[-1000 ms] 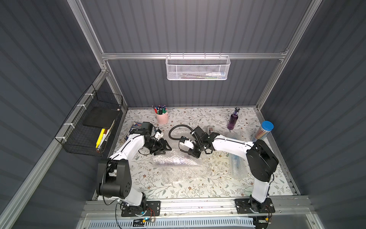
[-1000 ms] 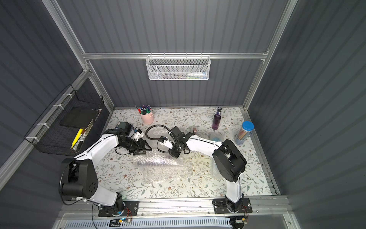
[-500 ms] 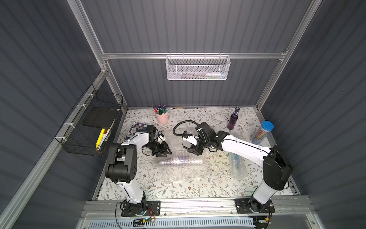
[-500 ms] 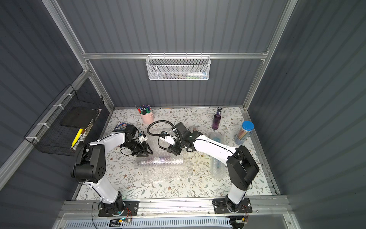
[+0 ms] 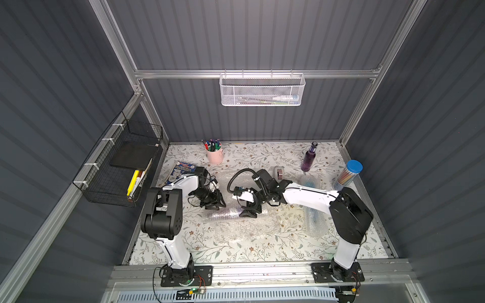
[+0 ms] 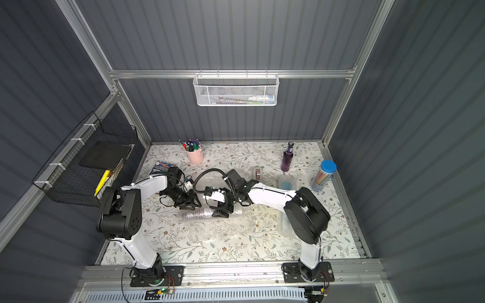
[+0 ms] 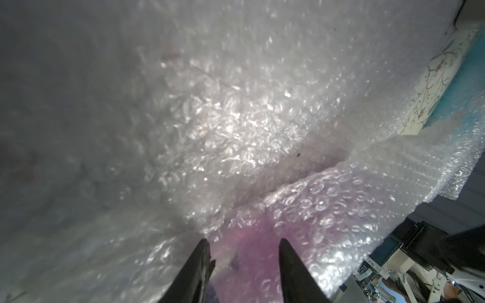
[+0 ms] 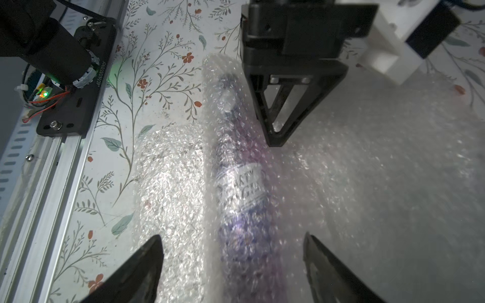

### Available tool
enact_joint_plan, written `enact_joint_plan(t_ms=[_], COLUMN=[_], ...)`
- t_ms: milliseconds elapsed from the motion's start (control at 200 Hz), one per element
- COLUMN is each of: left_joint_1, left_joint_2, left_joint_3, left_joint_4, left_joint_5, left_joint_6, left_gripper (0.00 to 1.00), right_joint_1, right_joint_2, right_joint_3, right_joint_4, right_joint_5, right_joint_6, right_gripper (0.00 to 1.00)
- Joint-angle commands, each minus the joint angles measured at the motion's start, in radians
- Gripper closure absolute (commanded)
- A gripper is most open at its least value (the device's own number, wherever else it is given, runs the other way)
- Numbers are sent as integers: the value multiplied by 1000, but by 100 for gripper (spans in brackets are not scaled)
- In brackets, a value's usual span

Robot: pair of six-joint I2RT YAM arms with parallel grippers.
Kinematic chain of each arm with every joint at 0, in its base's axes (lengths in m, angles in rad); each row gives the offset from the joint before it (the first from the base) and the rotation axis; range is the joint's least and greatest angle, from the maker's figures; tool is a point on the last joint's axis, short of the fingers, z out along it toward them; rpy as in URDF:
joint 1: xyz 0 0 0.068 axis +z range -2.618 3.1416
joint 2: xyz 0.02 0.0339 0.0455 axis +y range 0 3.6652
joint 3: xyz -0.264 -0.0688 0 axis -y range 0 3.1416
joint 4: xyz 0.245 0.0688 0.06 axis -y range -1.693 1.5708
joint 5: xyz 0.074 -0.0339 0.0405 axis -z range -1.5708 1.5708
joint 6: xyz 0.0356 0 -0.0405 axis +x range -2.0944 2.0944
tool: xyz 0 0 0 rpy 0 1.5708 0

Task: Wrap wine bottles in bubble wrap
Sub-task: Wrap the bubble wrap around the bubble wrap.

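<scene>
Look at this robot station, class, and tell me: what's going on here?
Two arms are working on a purple bottle lying on its side mid-table, already covered by a bubble wrap sheet. The right tool stands open astride it, not touching. The left tool has its fingers either side of the wrapped bottle; grip unclear. A wrapped blue bottle lies to the robot's right, and a second purple bottle stands bare at the back.

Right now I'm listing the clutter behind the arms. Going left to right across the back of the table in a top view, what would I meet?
blue printed packet → pink cup of markers → grey tape dispenser → standing purple bottle → tube of coloured pencils
</scene>
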Motion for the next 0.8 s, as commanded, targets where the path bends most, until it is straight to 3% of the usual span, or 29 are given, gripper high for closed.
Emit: enact_joint_plan(t_ms=[0, 220, 560, 710, 795], left_joint_1=[-1, -2, 4, 19, 21], left_joint_2=[24, 18, -8, -84, -161], left_joint_3=[33, 82, 150, 196, 197], left_joint_4=[-31, -70, -114, -143, -139], left_joint_5=[-23, -22, -43, -113, -146], left_joint_6=[31, 47, 58, 60, 51], left_gripper=[55, 55, 53, 46, 36], right_joint_1=[9, 9, 45, 68, 73], right_joint_2=[57, 159, 198, 217, 234], right_joint_3=[87, 172, 168, 174, 193], right_joint_4=[-110, -276, -303, -300, -324], right_joint_5=[-62, -48, 22, 72, 84], right_joint_6=[-105, -177, -188, -180, -151], right_gripper=[15, 15, 16, 17, 20])
